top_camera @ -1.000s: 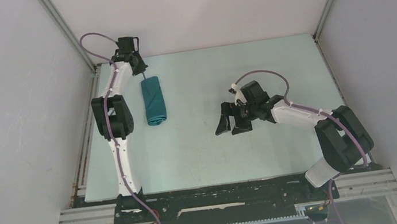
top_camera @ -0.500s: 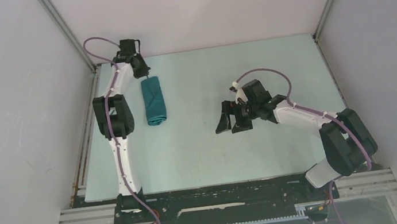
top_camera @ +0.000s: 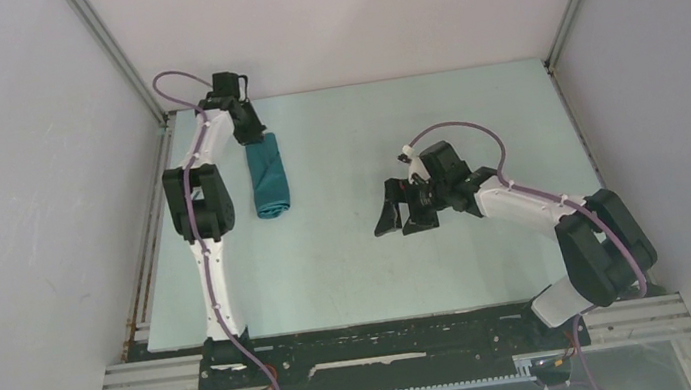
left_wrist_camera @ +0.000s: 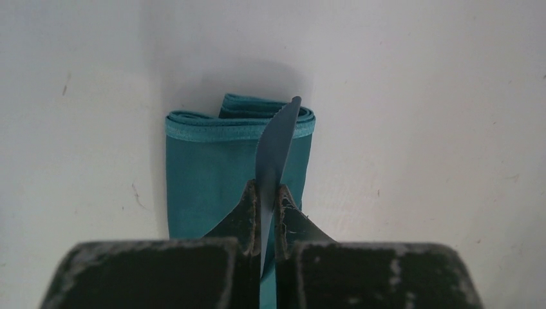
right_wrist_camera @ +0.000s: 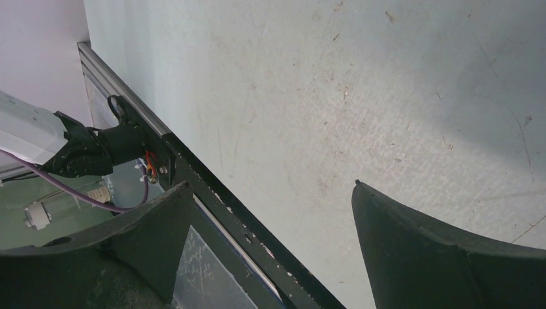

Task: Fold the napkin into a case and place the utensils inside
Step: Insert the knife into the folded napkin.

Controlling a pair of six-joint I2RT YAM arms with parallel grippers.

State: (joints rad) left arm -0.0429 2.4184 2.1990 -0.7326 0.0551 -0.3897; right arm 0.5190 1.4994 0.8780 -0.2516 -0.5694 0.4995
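From the top camera, the case (top_camera: 268,177) lay as a narrow teal bundle on the far-left part of the pale worktop (top_camera: 473,118), its length running near to far. The left arm (top_camera: 193,203) stretched along the left edge just beside it. The left tool (top_camera: 252,132) hung over the bundle's far end, close to the back wall (top_camera: 348,13) and the corner frame post (top_camera: 116,54). The right tool (top_camera: 402,223) hovered near the middle of the worktop, well apart from the case, with its two dark fingers spread and released.

In the left wrist camera, the left tool was clenched on a thin blue-grey utensil (left_wrist_camera: 275,145), seen edge-on and shaped like a blade. The utensil's curved tip reached just past the hemmed far edge of the case. The blade crossed in front of the right part of that edge and hid a strip of the cloth. Whether the tip touched the fabric could not be told. Folded layers showed at that far end.

In the right wrist camera, the right tool's fingers (right_wrist_camera: 412,244) stood wide apart with only scuffed worktop showing between them. To the left ran a black base rail (right_wrist_camera: 244,238) and a silver frame rail (right_wrist_camera: 122,96). A black joint with a purple cable (right_wrist_camera: 77,193) sat beyond them.
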